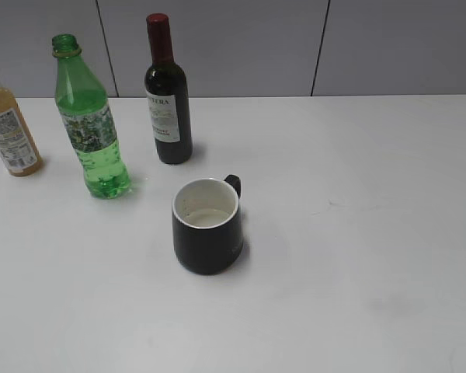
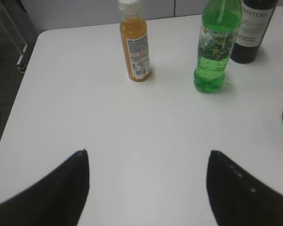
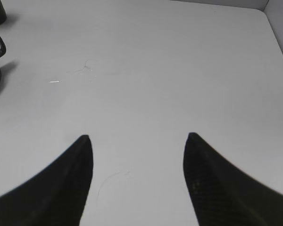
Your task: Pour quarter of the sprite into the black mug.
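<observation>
Currently the sprite (image 1: 89, 124) is standing uncapped, upright on the table (image 1: 357, 233), behind-left of the black mug (image 1: 207, 227). Both jaws are hanging released, holding nothing. Best: left gripper (image 2: 147, 162) gripping mid-label, keeping the bottle vertical.

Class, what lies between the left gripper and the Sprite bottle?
Only bare white table, seen in the left wrist view, between the open left gripper and the Sprite bottle.

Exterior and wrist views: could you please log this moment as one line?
sprite: upright, uncapped | black mug: on table, untouched | left gripper: open, empty | right gripper: open, empty
</observation>
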Robot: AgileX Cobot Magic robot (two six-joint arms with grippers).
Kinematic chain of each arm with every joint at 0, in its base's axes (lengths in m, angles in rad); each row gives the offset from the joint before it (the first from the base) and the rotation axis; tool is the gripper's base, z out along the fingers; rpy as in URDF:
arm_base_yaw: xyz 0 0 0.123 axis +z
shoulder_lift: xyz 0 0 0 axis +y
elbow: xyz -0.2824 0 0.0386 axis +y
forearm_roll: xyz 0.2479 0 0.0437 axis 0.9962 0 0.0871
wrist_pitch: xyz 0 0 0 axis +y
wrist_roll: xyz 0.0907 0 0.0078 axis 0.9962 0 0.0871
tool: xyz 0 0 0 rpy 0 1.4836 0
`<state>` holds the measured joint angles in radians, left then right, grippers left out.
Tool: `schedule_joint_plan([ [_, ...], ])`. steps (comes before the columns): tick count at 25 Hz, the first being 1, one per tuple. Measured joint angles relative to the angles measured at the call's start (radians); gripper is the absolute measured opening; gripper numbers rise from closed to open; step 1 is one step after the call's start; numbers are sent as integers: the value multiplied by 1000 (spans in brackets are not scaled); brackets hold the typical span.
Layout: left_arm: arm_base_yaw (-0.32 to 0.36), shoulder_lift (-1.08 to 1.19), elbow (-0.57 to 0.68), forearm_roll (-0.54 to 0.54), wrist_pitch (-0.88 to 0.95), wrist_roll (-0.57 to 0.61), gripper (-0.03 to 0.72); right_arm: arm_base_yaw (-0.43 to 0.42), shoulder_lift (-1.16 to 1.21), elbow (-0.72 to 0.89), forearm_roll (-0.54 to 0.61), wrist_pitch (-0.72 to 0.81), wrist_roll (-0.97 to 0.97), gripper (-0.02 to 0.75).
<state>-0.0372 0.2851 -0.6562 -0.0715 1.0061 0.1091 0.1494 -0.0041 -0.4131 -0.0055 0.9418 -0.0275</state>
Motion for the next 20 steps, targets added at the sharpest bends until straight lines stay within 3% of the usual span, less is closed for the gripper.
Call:
schedule_joint_plan([
  [12,0,-174,123,10,-2,0,589,0,0,0,0,0,0,464],
  [20,0,-270,129,10,0,0,589,0,0,0,0,0,0,464],
])
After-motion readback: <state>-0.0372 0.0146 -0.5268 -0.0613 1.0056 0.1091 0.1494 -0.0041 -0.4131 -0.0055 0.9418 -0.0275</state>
